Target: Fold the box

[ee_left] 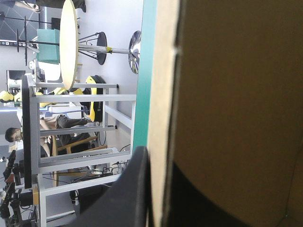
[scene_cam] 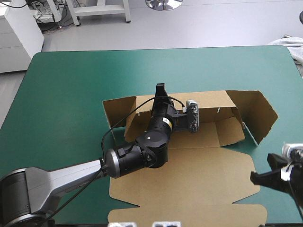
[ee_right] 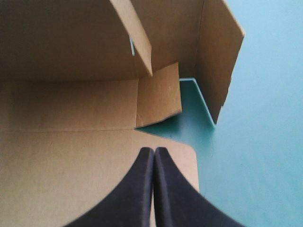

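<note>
Box [scene_cam: 189, 165] sits mid bench [scene_cam: 61, 85], lid flat. My L fingers [ee_left: 130, 198] pinch box's back wall [scene_cam: 208, 100] so it stands up. R fingers [ee_right: 139, 189] pressed together over lid's right side, prob. ready to push.

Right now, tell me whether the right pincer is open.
No, the right pincer is shut, its black fingers meeting in one pointed arch over the box.

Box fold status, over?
Left black-fingered hand shut on raised back wall of brown cardboard box. Right hand shut, by flat lid corner. No obstruction seen.
</note>
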Controlling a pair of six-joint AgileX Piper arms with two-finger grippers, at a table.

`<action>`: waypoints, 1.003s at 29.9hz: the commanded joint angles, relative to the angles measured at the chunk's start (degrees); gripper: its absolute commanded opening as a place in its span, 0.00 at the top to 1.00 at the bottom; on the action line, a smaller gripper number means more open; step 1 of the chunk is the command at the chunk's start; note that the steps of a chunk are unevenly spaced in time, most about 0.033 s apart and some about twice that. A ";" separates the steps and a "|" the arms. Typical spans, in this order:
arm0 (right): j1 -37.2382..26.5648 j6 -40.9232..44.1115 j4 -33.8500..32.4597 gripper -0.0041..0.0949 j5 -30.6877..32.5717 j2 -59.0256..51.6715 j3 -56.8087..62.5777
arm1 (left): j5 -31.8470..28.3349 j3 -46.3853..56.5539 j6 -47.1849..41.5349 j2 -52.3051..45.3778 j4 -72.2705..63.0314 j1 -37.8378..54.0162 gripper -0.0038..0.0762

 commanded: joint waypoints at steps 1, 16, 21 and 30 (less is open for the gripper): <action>-0.05 -0.48 1.29 0.98 -6.28 9.03 -8.35 | -0.54 -1.46 -1.45 -2.83 3.71 -0.46 0.97; -0.05 -8.25 11.87 0.98 -6.60 44.86 -37.10 | 0.09 -1.46 -1.45 -2.79 4.95 -0.46 0.96; -0.05 -8.59 12.48 0.98 -5.49 54.33 -44.36 | -0.15 -1.46 -1.45 -2.79 5.04 -0.46 0.97; -0.05 -8.59 12.60 0.98 -2.59 65.44 -48.15 | -0.03 -1.46 -1.45 -2.79 5.04 -0.46 0.96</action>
